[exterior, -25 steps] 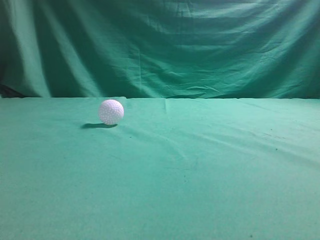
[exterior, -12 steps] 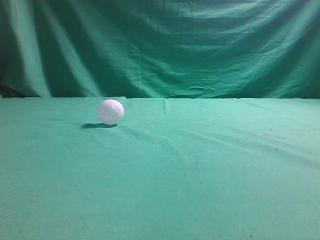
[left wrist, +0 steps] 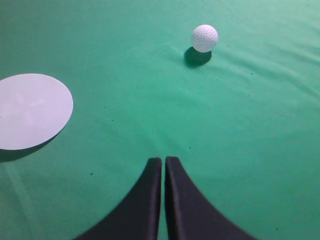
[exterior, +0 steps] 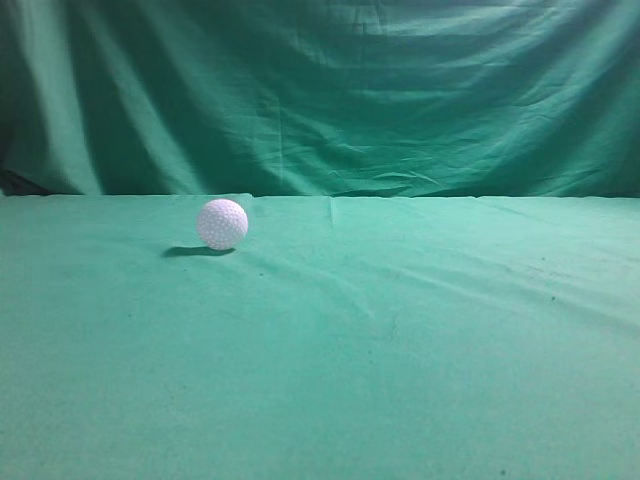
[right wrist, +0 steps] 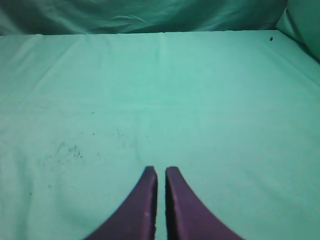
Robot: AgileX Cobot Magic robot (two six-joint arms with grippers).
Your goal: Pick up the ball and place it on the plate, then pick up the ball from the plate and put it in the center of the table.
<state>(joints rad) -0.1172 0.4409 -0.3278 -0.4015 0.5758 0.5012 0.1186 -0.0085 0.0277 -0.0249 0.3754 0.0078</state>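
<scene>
The white dimpled ball [exterior: 222, 223] rests on the green table [exterior: 400, 340], left of the middle in the exterior view. It also shows in the left wrist view [left wrist: 204, 38], far ahead and a little right of my left gripper [left wrist: 163, 160], which is shut and empty. A flat white round plate [left wrist: 30, 110] lies on the cloth to the left of that gripper. My right gripper [right wrist: 161, 170] is shut and empty over bare green cloth. Neither gripper shows in the exterior view.
A draped, folded green cloth backdrop [exterior: 330, 90] hangs behind the table. The table's far edge and right corner [right wrist: 280, 35] show in the right wrist view. Small dark specks [right wrist: 65, 150] dot the cloth there.
</scene>
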